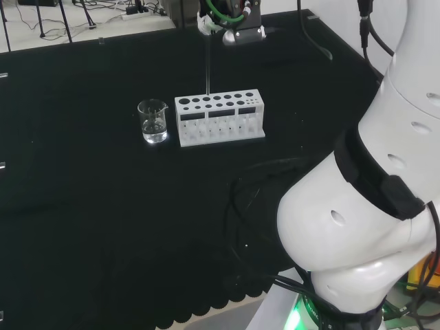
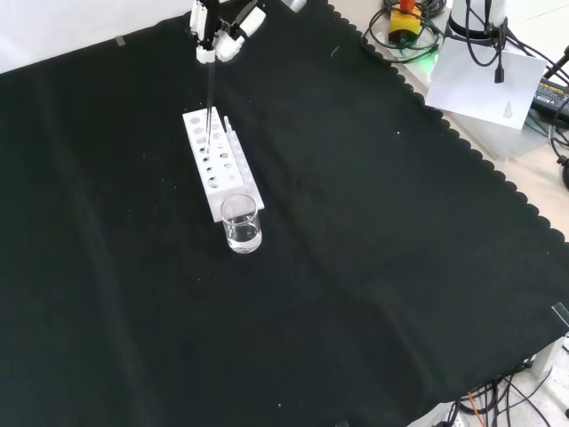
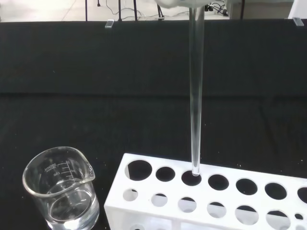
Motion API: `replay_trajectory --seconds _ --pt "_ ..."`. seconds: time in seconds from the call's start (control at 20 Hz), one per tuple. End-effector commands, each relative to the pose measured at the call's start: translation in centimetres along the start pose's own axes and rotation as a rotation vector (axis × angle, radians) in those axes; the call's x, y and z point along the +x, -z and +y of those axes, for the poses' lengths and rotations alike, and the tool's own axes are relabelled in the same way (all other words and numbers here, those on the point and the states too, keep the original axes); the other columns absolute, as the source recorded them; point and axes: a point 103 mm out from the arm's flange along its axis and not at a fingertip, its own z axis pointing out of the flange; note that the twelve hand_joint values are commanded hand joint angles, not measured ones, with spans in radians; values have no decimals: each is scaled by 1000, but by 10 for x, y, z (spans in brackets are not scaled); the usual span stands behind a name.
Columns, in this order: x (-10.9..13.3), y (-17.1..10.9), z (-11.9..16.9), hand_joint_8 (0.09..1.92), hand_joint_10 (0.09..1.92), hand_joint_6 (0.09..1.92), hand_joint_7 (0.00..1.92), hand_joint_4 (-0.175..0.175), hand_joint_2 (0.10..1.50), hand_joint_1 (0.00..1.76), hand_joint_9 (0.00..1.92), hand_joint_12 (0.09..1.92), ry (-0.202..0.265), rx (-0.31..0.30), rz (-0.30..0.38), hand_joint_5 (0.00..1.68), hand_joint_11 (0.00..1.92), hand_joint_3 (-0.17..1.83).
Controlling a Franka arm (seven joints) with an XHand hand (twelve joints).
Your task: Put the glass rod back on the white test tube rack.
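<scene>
1. The hand (image 2: pixel 220 31) hung above the far end of the white test tube rack (image 2: pixel 222 165) in the front view, its fingers (image 2: pixel 244 22) pinched on the upper end of the glass rod (image 2: pixel 210 89).
2. The glass rod hung nearly upright straight down from the hand, and its lower tip reached the top plate of the rack below.
3. In the wrist view the rod's (image 3: pixel 195 91) tip sat at the mouth of one hole in the rack's (image 3: pixel 211 196) back row, the third hole counted from the beaker end; whether the tip had entered the hole or only touched its rim, I could not tell.
4. A clear glass beaker (image 3: pixel 62 191) stood just beside the short end of the rack, below the hand and off to one side of the rod, with some clear liquid in its bottom.
5. In the head view the rack (image 1: pixel 220 118) and beaker (image 1: pixel 152 122) stood side by side on the black cloth (image 1: pixel 103 206), nearer the camera than the hand (image 1: pixel 237 24).
</scene>
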Motion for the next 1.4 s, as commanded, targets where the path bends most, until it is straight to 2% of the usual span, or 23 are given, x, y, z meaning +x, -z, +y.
replay_trajectory --seconds 0.05,0.75,1.4 --pt "-4 -6 5 878 890 87 1252 -175 1081 1320 1581 649 -8 9 3 1388 1638 -175" --pt "3 -27 16 877 892 87 1253 -175 1081 1320 1580 651 1 37 24 1389 1637 -175" --pt "-4 -58 25 875 893 87 1254 -175 1080 1320 1580 654 -9 99 35 1390 1635 -175"
